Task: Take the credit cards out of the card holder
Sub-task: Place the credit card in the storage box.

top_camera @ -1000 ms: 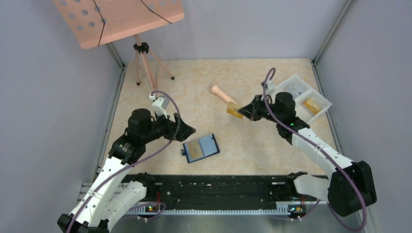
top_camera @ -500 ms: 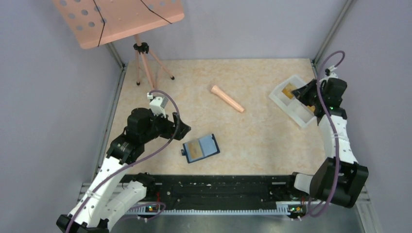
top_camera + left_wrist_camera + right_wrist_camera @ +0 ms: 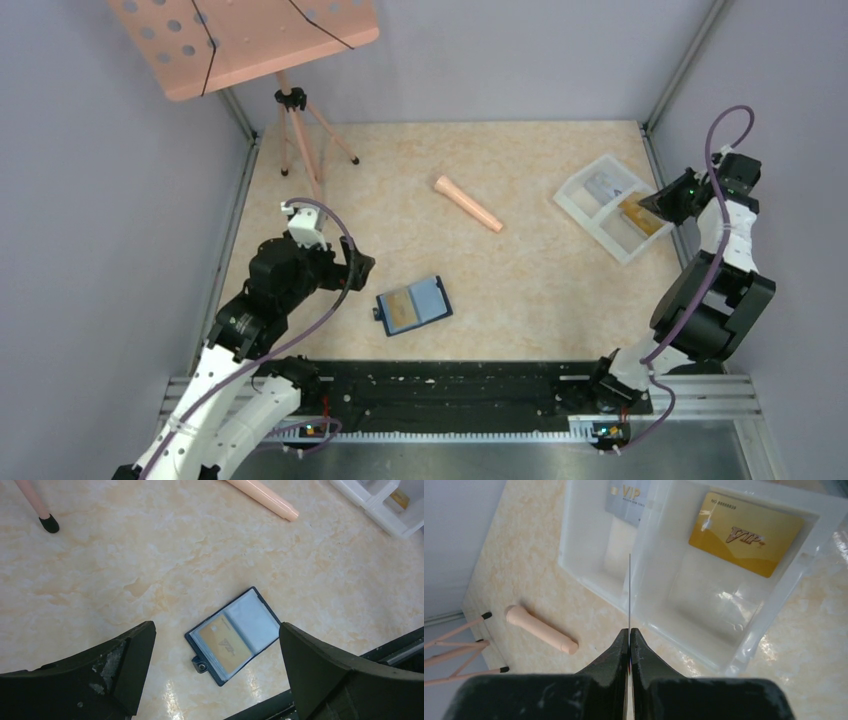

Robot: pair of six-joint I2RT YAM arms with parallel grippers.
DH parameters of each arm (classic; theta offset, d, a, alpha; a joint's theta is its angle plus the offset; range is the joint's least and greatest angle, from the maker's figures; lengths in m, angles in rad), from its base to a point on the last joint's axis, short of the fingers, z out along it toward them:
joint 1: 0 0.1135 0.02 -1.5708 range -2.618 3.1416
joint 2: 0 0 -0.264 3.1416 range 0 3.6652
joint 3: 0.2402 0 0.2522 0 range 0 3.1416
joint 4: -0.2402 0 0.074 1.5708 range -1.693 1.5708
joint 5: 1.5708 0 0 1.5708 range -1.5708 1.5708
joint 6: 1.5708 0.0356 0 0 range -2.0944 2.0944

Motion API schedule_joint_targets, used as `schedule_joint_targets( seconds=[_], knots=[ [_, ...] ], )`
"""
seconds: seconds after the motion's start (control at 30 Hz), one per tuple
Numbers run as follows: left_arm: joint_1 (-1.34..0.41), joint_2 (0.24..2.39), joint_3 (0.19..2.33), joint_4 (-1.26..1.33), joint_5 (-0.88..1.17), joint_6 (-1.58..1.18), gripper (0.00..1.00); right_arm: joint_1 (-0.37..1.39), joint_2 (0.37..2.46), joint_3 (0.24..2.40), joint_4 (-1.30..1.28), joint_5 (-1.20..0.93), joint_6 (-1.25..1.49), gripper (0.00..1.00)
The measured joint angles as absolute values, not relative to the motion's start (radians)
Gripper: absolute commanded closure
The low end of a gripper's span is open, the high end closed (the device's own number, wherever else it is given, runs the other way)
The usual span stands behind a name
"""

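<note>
top, left gripper (image 3: 360,268): mine, jaws wide open, nothing held, just left of the card holder (image 3: 412,305), not touching
top, card holder: open flat on the table (image 3: 520,290), near the front edge; tan-gold card (image 3: 402,308) in its left pocket
top, right gripper (image 3: 655,207): over the white tray (image 3: 612,238), far right
left wrist, fingers (image 3: 125,665): spread wide, holder on the table between them
right wrist, right gripper: my jaws pinched on a thin card (image 3: 629,590), edge-on, colour unclear, above the tray divider
right wrist, tray: gold VIP card (image 3: 746,532) in one compartment, silver VIP card (image 3: 626,500) in the other
</note>
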State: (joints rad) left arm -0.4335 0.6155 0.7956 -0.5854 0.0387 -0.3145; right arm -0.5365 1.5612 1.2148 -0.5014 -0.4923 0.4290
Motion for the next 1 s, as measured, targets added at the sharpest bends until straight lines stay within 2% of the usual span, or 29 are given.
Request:
schedule_joint_targets(
  seconds=[0.37, 0.73, 0.9, 1.0],
  knots=[
    [-0.434, 0.615, 0.793, -0.585, 0.032, -0.311, 0.01, -0.579, 1.675, 1.324, -0.592, -0.523, 0.385, 0.96],
    [-0.434, 0.657, 0.792, -0.585, 0.031, -0.311, 0.01, -0.617, 1.692, 1.326, -0.637, -0.501, 0.358, 0.97],
    [-0.434, 0.659, 0.791, -0.585, 0.027, -0.31, 0.01, -0.62, 1.762, 1.373, -0.645, -0.522, 0.359, 0.97],
    [-0.434, 0.666, 0.791, -0.585, 0.009, -0.31, 0.01, -0.62, 1.812, 1.414, -0.646, -0.538, 0.361, 0.94]
  ],
)
